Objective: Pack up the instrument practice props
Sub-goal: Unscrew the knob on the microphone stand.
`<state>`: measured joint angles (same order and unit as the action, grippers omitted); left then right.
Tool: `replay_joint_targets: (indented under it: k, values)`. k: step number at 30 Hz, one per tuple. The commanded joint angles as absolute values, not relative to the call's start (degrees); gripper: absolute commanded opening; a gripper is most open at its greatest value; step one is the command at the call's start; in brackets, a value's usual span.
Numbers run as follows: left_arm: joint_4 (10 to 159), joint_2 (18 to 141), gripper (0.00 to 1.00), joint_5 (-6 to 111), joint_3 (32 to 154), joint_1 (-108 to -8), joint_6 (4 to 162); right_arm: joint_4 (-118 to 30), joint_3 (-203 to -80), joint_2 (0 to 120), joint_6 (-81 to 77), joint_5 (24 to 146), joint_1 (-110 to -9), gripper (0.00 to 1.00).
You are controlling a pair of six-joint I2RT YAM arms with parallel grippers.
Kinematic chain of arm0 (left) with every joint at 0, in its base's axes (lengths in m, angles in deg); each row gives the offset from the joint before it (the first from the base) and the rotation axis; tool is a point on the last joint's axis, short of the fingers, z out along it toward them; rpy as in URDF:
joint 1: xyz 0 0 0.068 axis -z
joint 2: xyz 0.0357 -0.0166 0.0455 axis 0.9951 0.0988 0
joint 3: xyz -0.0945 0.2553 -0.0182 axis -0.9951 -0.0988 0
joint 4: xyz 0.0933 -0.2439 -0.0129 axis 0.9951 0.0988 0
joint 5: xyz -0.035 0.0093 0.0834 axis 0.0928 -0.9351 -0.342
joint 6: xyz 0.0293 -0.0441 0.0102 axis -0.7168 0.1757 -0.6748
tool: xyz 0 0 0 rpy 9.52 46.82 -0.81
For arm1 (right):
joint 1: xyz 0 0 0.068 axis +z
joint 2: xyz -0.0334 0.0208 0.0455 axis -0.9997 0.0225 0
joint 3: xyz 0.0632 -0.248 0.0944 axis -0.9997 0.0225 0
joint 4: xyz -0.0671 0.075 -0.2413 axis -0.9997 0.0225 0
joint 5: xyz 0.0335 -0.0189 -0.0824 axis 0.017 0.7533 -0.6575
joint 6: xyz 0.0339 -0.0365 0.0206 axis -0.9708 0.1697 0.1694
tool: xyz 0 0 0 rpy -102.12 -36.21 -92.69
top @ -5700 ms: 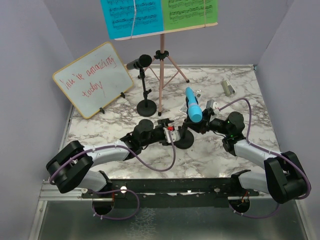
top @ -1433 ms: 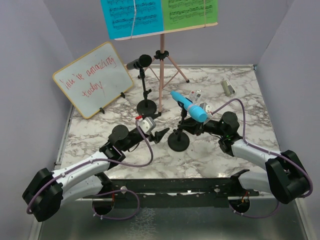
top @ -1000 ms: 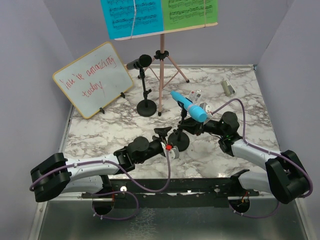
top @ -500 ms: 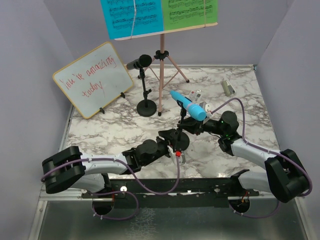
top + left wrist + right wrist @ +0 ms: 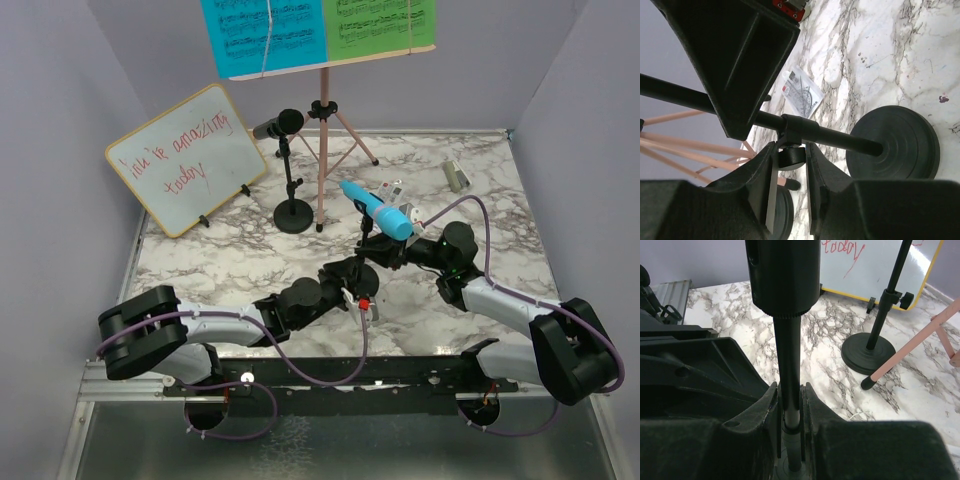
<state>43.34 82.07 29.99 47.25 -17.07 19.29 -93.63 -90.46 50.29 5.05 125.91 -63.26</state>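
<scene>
Progress: left gripper (image 5: 343, 272) is closing in on the pole knob (image 5: 791, 157) of the near black round-based mic stand (image 5: 900, 145) mid-surface (image 5: 450, 170) (can't tell if it's pinching yet) while right gripper (image 5: 790, 390) is keeping that pole clamped under the bright blue microphone (image 5: 378, 212), so dismantling's looking imminent.

Top view looks down from above and behind the arms over the whole table (image 5: 190, 265). Each wrist view peers along its own fingers (image 5: 755, 185), tight on the near stand (image 5: 788, 355) between them; the left is rolled sideways. All show the pink tripod (image 5: 905, 352) beyond
</scene>
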Motion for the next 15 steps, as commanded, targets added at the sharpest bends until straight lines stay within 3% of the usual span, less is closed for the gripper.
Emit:
replay_joint_targets:
  k: [1, 7, 15]
  values:
    - [41.83, 82.86, 0.31, 26.92, 47.64, -16.74, 20.42, -87.69, -89.62, 51.65, 5.94, 125.35, -62.69, 0.00]
    - [41.45, 82.65, 0.42, 25.17, 46.70, -16.74, 21.45, -87.69, -89.53, 51.49, 5.95, 125.41, -62.62, 0.00]
    - [41.43, 83.27, 0.42, 24.89, 46.96, -16.76, 20.70, -87.82, -89.39, 51.47, 5.84, 125.42, -62.61, 0.00]
